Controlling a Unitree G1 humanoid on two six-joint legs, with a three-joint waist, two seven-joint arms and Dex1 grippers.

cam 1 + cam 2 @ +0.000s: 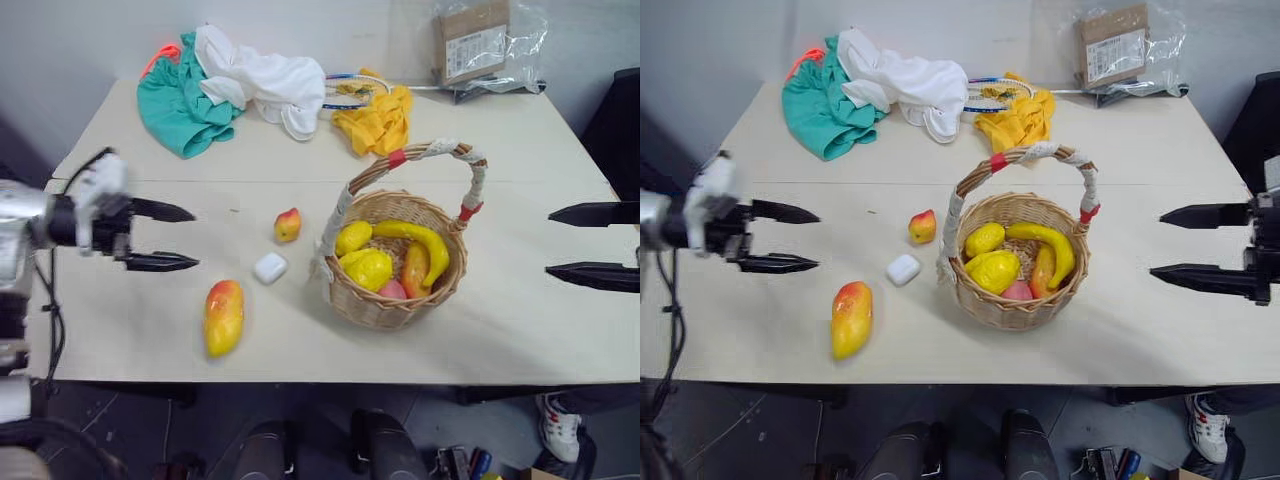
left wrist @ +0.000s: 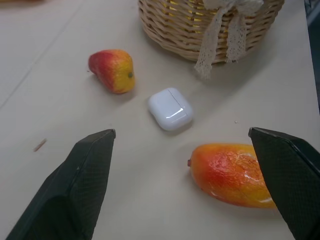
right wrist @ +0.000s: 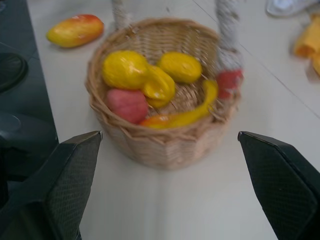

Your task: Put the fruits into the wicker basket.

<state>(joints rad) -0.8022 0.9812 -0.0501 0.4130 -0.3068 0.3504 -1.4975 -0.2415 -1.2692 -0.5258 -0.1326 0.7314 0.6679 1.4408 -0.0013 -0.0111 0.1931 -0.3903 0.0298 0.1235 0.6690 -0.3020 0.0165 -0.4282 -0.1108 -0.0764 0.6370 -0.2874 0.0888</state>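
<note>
While both claws hang empty with fingers apart, left claw (image 1: 175, 237) faces the mango (image 1: 223, 317) and peach (image 1: 288, 224) lying on the bench (image 1: 520, 330) beside the wicker basket (image 1: 395, 262); right claw (image 1: 1185, 243) faces the basket's other side.

Wearing matt black on both fingers of the left gripper (image 1: 195, 238), each one running long and flat and narrowing to a blunt point. Showing a fine cross-hatched weave on the finger pads (image 2: 87, 180) up close, with bevelled edges catching a dull sheen. Carrying a white moulded housing (image 1: 100, 182) over a black wrist block (image 1: 95, 228), and behind these a silver-grey, rounded forearm (image 1: 18, 225). Trailing a thin black cable (image 1: 50, 310) in a slack loop along that forearm. Repeating the same black, tapering, cross-hatched fingers (image 3: 70, 185) on the right gripper (image 1: 549, 243).
</note>
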